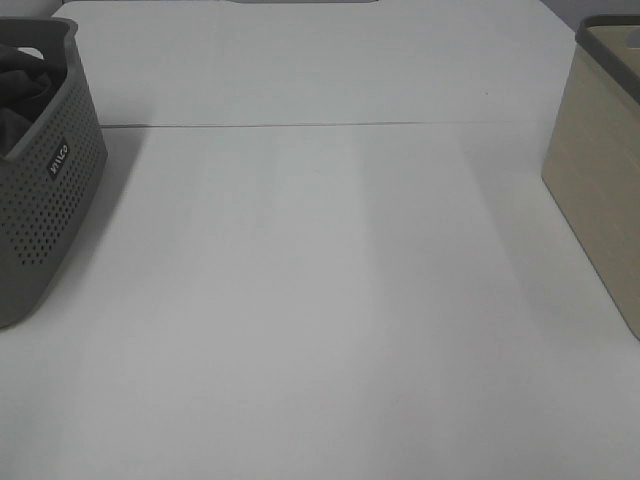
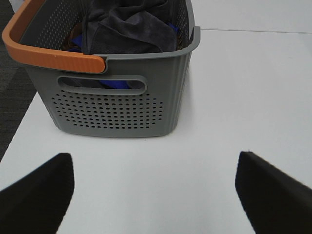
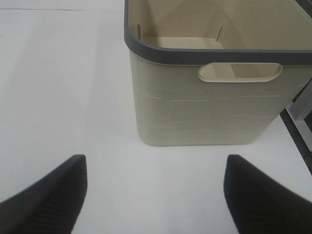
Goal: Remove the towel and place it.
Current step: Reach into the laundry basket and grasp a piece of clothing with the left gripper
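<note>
The dark charcoal towel [image 2: 127, 30] lies bunched inside a grey perforated basket [image 2: 117, 107] with an orange handle [image 2: 48, 56]; some blue cloth shows beneath it. In the high view that basket [image 1: 45, 200] stands at the table's left edge with the towel [image 1: 25, 95] dark inside it. My left gripper [image 2: 155, 192] hangs open over bare table, short of the basket's end wall, nothing between its fingers. My right gripper [image 3: 155, 192] is also open and empty, facing a beige basket [image 3: 209, 112]. Neither gripper shows in the high view.
The beige basket [image 1: 600, 170] with a dark grey rim stands at the table's right edge; its inside looks empty in the right wrist view. A seam [image 1: 320, 125] crosses the white table [image 1: 320, 300] between the two baskets. Dark floor lies beyond the table's side edges.
</note>
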Robot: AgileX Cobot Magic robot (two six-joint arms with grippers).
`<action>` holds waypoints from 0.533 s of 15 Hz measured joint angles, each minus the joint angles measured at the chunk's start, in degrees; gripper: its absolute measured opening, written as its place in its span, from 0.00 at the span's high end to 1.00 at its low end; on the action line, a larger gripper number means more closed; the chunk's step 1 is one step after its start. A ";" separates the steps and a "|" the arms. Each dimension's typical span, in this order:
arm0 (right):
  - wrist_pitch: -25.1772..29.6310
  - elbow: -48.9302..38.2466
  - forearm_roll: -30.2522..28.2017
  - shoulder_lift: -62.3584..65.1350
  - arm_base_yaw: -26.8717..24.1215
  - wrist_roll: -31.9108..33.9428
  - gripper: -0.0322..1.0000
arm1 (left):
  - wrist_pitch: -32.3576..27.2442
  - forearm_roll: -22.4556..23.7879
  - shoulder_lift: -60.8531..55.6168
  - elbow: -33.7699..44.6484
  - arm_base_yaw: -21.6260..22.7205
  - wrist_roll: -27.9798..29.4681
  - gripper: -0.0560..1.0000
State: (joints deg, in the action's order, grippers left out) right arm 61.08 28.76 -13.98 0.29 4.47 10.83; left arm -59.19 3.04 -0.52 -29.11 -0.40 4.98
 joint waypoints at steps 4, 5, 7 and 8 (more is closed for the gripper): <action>0.00 0.00 0.00 0.00 0.00 0.00 0.23 | 0.00 0.00 0.00 0.00 0.00 0.00 0.15; 0.00 0.00 0.00 0.00 0.00 0.00 0.23 | 0.00 0.00 0.00 0.00 0.00 0.00 0.15; 0.00 0.00 0.00 0.00 0.00 0.00 0.23 | 0.00 0.00 0.00 0.00 0.00 0.00 0.15; 0.00 0.00 0.00 0.00 0.00 0.00 0.23 | 0.00 0.00 0.00 0.00 0.00 0.00 0.15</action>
State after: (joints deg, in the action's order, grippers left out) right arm 61.08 28.76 -13.98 0.29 4.47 10.83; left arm -59.19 3.04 -0.52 -29.11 -0.40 4.98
